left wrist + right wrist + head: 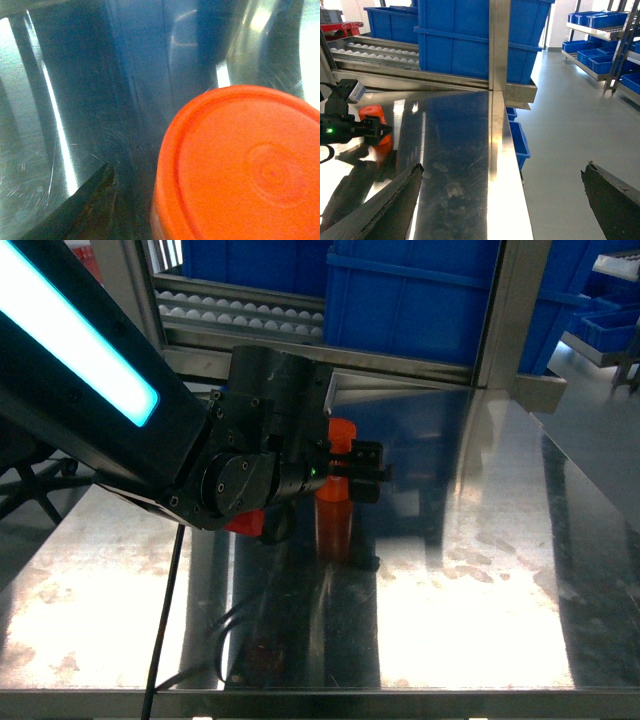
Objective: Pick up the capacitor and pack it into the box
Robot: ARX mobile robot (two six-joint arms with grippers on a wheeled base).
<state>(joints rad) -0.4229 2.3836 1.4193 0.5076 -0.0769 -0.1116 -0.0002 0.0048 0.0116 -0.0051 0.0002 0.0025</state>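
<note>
The capacitor (343,430) is an orange cylinder standing upright on the steel table (480,570), left of centre. My left gripper (368,470) reaches in from the left at its side, level with its body. In the left wrist view the capacitor's round top (245,165) fills the lower right, and one dark finger (95,200) stands apart from it with a gap; the other finger is hidden. From the right wrist view the capacitor (372,112) sits far left. My right gripper (503,167) hangs open and empty over the table's right edge. I cannot pick out the box.
Blue crates (410,300) and a roller conveyor (240,312) stand behind the table's rear frame. A steel post (499,45) rises at the back edge. Beyond the table's right edge lies grey floor with blue bins (517,140) below and shelving (605,35) farther off.
</note>
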